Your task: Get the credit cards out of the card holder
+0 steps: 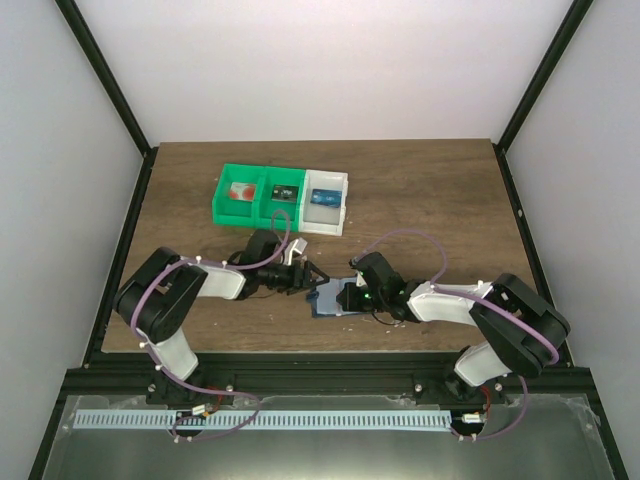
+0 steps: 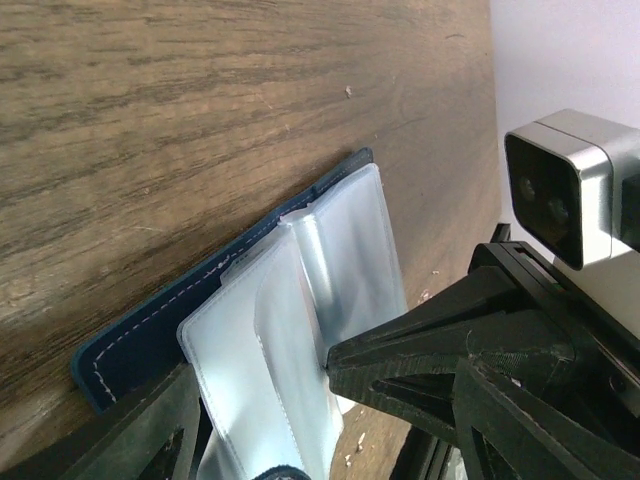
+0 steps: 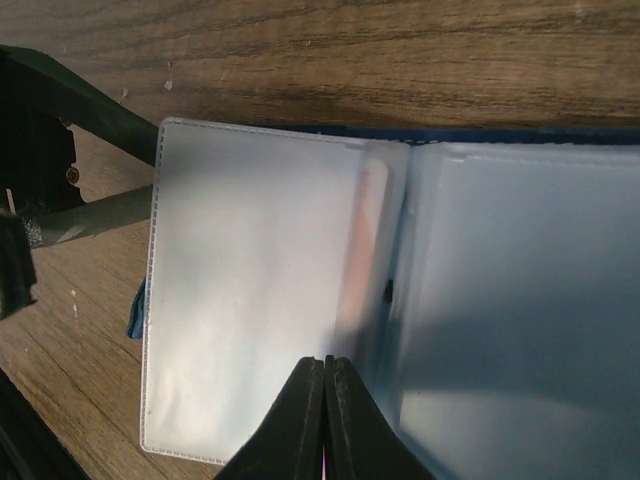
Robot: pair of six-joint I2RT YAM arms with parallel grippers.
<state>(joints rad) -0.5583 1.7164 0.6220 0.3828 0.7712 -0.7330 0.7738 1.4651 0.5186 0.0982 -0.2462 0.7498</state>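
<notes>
1. Up close, my right hand [image 3: 325, 365]: fingers pressed together, tips over the lower edge of a clear pocket. I can't tell whether they pinch the plastic.
2. The flat dark navy card holder with pale clear pocket leaves [image 3: 250, 250] lies open on the brown wooden tabletop [image 3: 400, 60], between my two arms.
3. A pinkish strip [image 3: 372, 240] shows through the pocket by the fold; I can't make out what it is.
4. Left hand [image 2: 262, 372]: fingers apart, one either side of the raised leaves.
5. Farther back, a whitish credit card with a red spot [image 1: 240, 192] lies in the left compartment of the green plastic bin [image 1: 240, 218], with the white plastic bin [image 1: 322, 228] beside it.
</notes>
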